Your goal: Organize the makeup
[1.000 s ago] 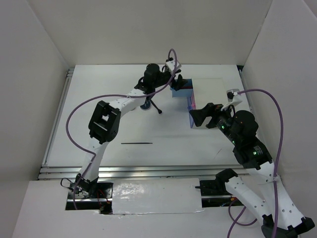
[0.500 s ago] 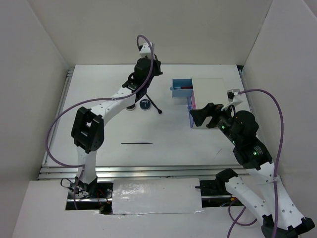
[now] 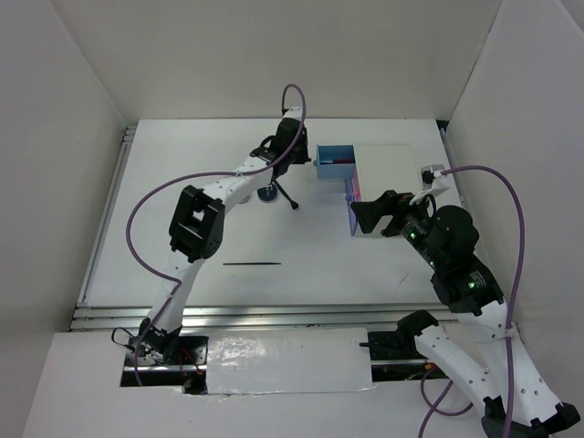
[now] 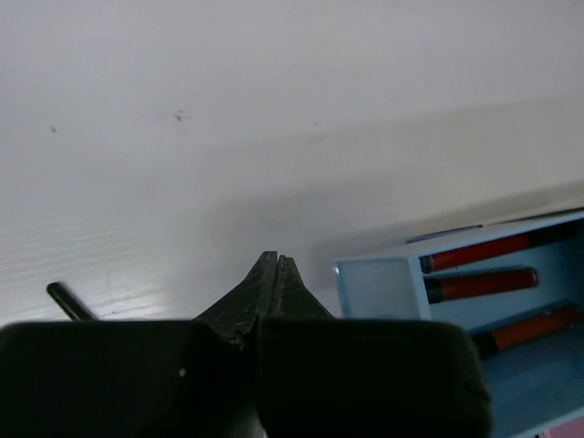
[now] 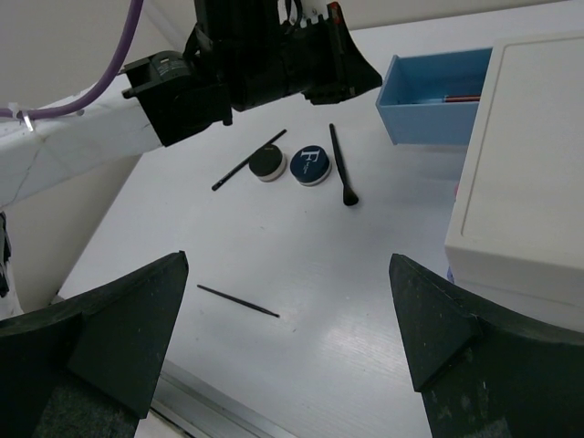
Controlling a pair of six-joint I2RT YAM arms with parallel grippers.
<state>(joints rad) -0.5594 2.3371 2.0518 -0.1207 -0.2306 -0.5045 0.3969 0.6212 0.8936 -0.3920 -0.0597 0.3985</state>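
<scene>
Left claw [image 4: 276, 265] was shut, empty I think, just left of the drawer [image 4: 376, 287]; it'd need opening wide before going for the brush [image 5: 339, 164].

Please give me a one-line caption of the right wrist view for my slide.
Open right gripper looks over a black compact, a blue-topped compact and the open blue drawer.

The top view looks down from overhead; both wrist views, angled low, share the blue drawer [image 5: 429, 119].
</scene>
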